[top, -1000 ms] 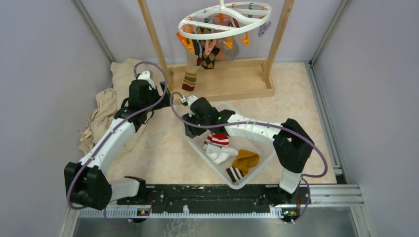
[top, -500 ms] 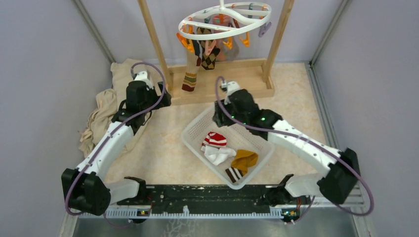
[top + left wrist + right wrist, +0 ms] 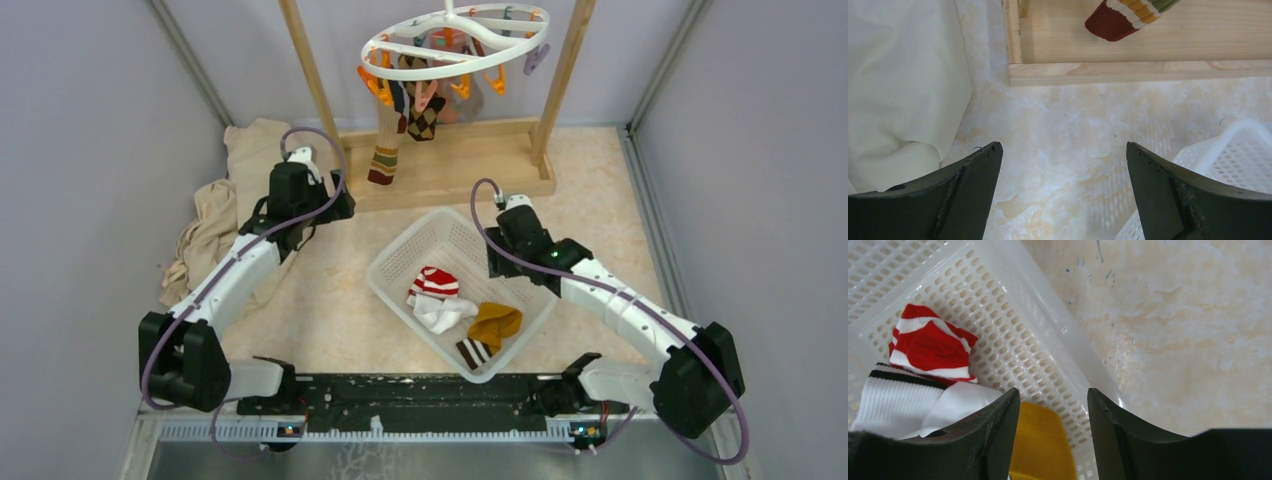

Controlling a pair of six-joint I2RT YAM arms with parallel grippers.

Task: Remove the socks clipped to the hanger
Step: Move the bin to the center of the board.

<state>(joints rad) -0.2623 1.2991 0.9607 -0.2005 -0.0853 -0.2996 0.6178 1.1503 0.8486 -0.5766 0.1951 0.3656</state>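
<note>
Top external view: the white round hanger (image 3: 440,72) hangs from the wooden frame (image 3: 450,170) at the far side, with a bunch of socks clipped under it. Among them, a long striped sock (image 3: 385,150) reaches down in front of the frame's base, and an argyle sock (image 3: 424,118) hangs just beside it. The others overlap too much to tell apart. Orange clips (image 3: 376,86) show along the ring's left edge.

A white basket (image 3: 430,238) sits on the floor (image 3: 330,300) between the 2 arms. It holds 4 loose socks: a red-and-white sock (image 3: 438,282), a white sock (image 3: 443,312), a mustard sock (image 3: 497,322) and a brown striped sock (image 3: 474,352). A cream cloth (image 3: 215,215) lies crumpled by the left wall.

The left arm (image 3: 235,275) reaches toward the frame's near left corner. In the left wrist view, the left gripper (image 3: 1063,147) is spread wide with nothing between its fingers. It is over bare floor, with the cloth on its left and a corner of the basket at lower right. Ahead of it, the dark red toe of the long striped sock shows over the wooden base.

The right arm (image 3: 620,305) bends in from the right to the basket's far right side. In the right wrist view, the right gripper (image 3: 1053,392) has its fingers apart with a narrower gap and holds nothing. It is above the basket's wall, with the red-and-white, white and mustard socks inside and bare floor outside.
</note>
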